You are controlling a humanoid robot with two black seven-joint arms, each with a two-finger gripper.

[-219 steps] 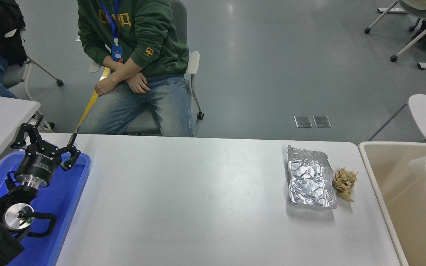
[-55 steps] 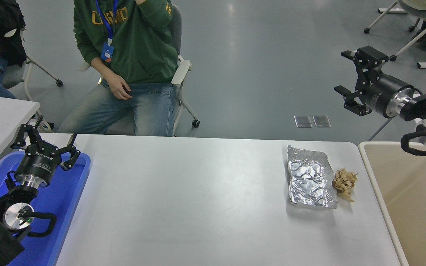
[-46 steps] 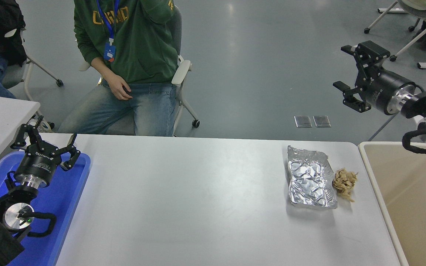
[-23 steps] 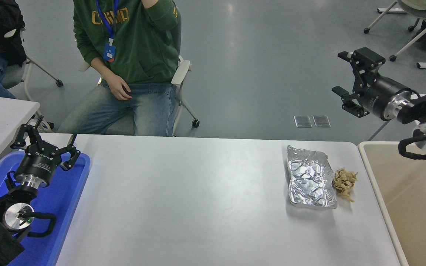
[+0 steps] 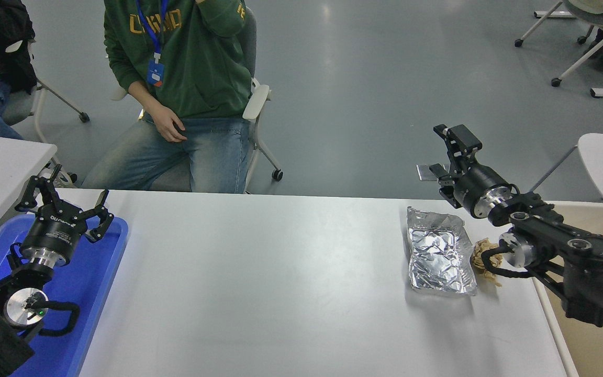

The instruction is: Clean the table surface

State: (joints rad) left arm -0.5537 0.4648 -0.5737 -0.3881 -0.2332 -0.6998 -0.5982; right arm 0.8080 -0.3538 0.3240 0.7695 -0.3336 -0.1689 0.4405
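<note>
Presently, item 1: table surface, white, smooth, rounded corners, widest thing in view, running from the blue tray at left to the beige bin at right. Mostly bare, but not yet clean; two bits of litter lie on it near the right end. Item 2: crumpled foil sheet, silver, flat-ish, lying on the surface. Item 3: brown paper wad, just beside the foil's right edge, partly hidden by the right arm's wrist. Item 4: right hand, black, fingers spread wide, holding nothing, hovering above the far edge of the surface, beyond the foil and apart from it; arm comes in from lower right over the bin. Item 5: beige bin, to the right of the surface, mostly covered by the arm; contents can't be told. Item 6: left hand, parked at lower left over the blue tray, fingers spread wide, empty. Item 7: person in green hoodie, seated at far side, hands off the surface. Status, est.: nothing gripped yet, so removal of both litter items is left; approx. early stage. Judged next req.: lower the right hand onto foil or wad, close, carry to a container, prob. the bin, though that's a guess.
</note>
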